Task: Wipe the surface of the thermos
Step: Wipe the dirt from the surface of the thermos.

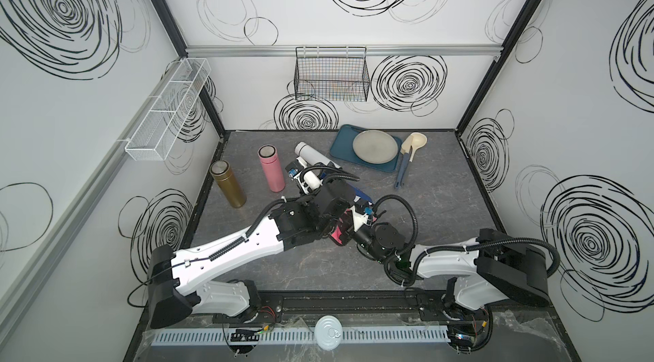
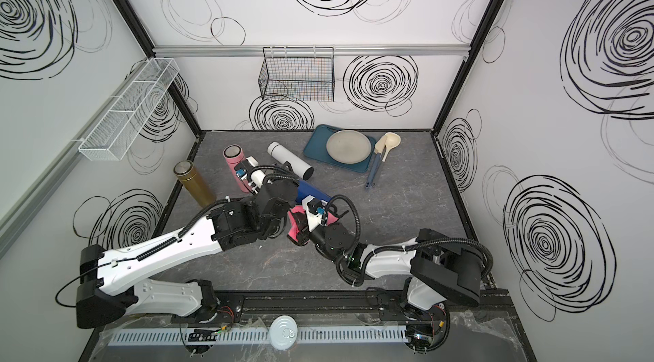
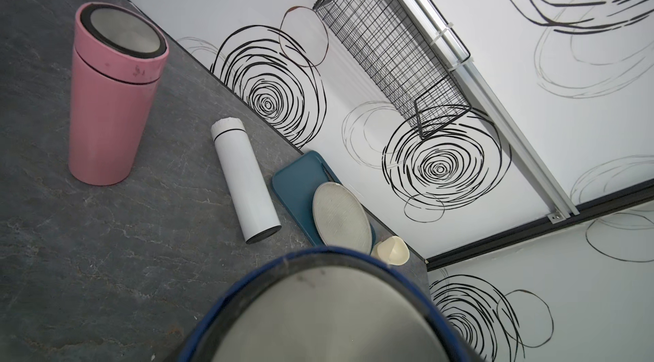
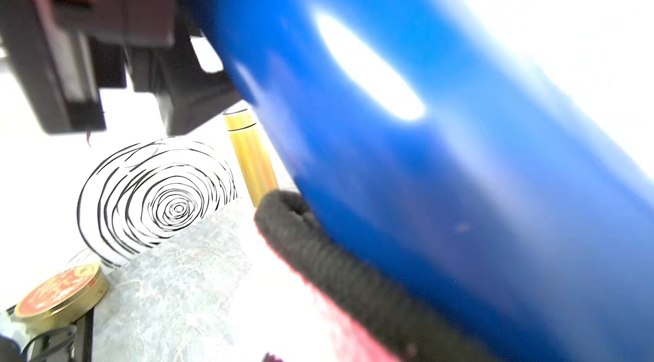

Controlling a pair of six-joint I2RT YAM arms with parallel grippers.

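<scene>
Mid-wipe, by my reading. My left gripper [image 2: 288, 197] is clamped around the blue thermos [image 2: 313, 193], which sits slanted over the middle of the table [image 1: 435, 208] and looks to be off it, with my two wrists on either side. In the left wrist view its steel-topped lid fills the near edge, so the grip is on the body below the lid.

My right gripper [image 2: 302, 232] is pinched tight on the pink cloth [image 2: 293, 224]. In the right wrist view the cloth's dark hem lies right against the blue wall, touching it on the lower side. That view is blurred, so I can't tell how much of the cloth is in contact.

The other thermoses are out of the way. The gold thermos [image 1: 228, 185] and the pink thermos [image 3: 113, 112] stand upright to my left, and the white thermos [image 3: 246, 183] lies on its side beside the teal tray [image 3: 297, 183].

Next move, as I judge it, is to draw the cloth along the barrel with steady pressure while the left hand holds firm. After that I'd turn the thermos to bring round a face the cloth hasn't reached. Press too hard and it may twist in my grip — easy does it.
</scene>
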